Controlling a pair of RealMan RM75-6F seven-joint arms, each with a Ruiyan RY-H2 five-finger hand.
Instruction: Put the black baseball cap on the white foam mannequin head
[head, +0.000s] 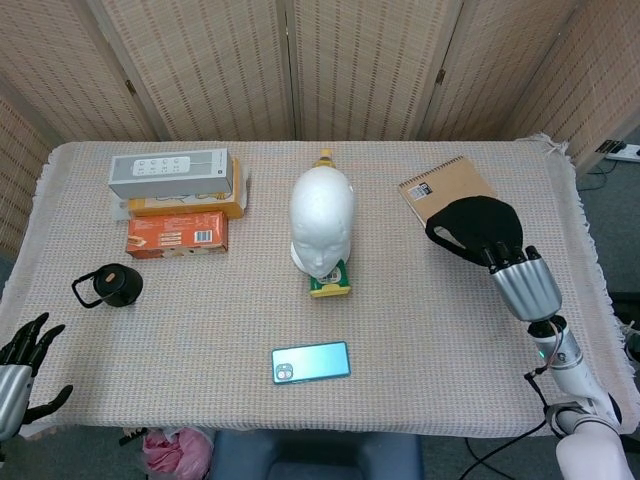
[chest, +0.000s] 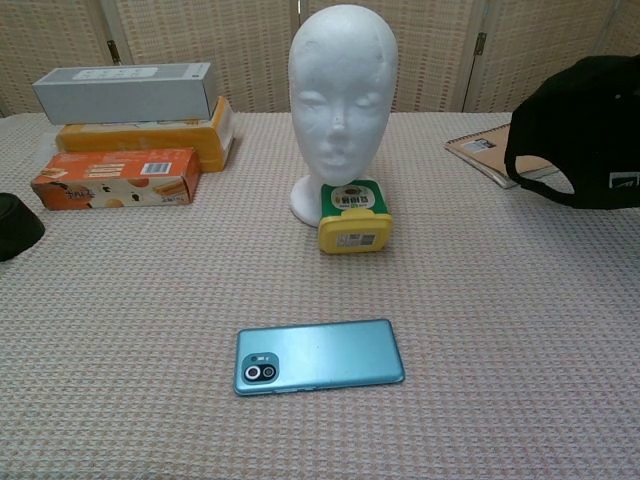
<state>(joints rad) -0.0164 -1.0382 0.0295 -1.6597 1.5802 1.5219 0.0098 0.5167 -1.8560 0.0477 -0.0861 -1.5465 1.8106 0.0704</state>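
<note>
The black baseball cap (head: 474, 228) hangs in the air at the right of the table, held by my right hand (head: 517, 272), whose dark fingers grip its near side. In the chest view the cap (chest: 583, 125) floats at the right edge with its opening facing left; the hand itself is out of that frame. The white foam mannequin head (head: 322, 220) stands upright mid-table, bare, facing me (chest: 341, 95). It is well to the left of the cap. My left hand (head: 22, 360) hovers off the table's front left corner with fingers spread and nothing in it.
A yellow-green container (head: 329, 280) lies against the mannequin's base. A teal phone (head: 311, 361) lies in front. A spiral notebook (head: 444, 187) lies under the raised cap. Stacked boxes (head: 178, 188) and a black mug (head: 112, 285) occupy the left side.
</note>
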